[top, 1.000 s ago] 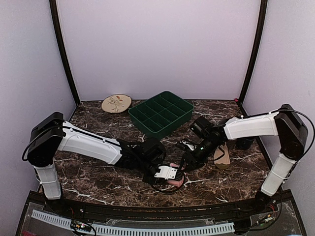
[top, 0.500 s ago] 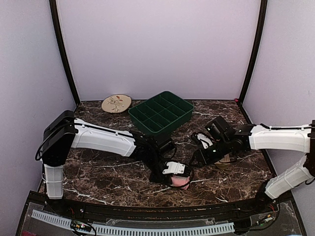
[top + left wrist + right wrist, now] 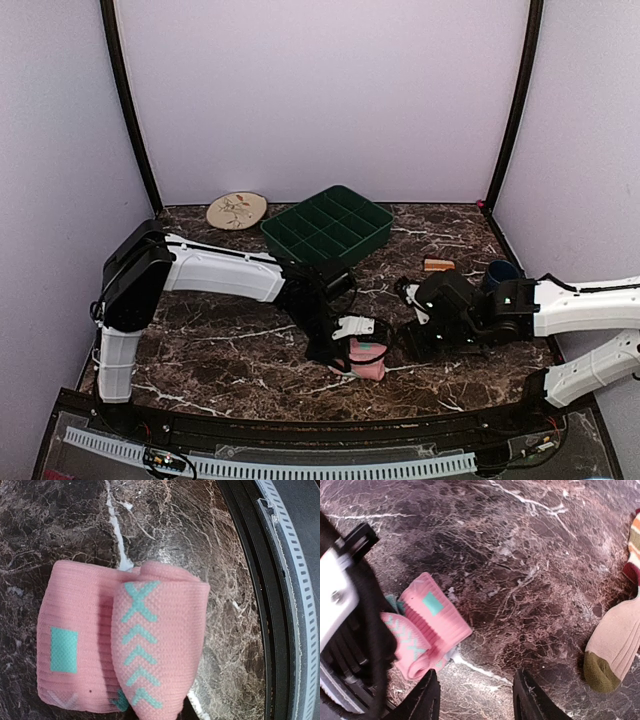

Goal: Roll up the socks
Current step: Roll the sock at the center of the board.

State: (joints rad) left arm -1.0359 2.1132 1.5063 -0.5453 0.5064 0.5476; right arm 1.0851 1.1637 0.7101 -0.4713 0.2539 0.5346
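Our left gripper [image 3: 360, 345] was clamped on the rolled pink sock [image 3: 125, 645]. Right of that sock, our right gripper [image 3: 476, 682] hung with its fingers apart, and the tan sock [image 3: 615, 640] lay farther right.

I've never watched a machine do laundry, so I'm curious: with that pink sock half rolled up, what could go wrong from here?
1. The pink sock is only loosely rolled, one flat end sticking out; if the left pincer lets go, it may spring open.
2. The right pincer hangs open close by and could bump the left one.
3. The tan sock lies apart, so it may not get rolled up.
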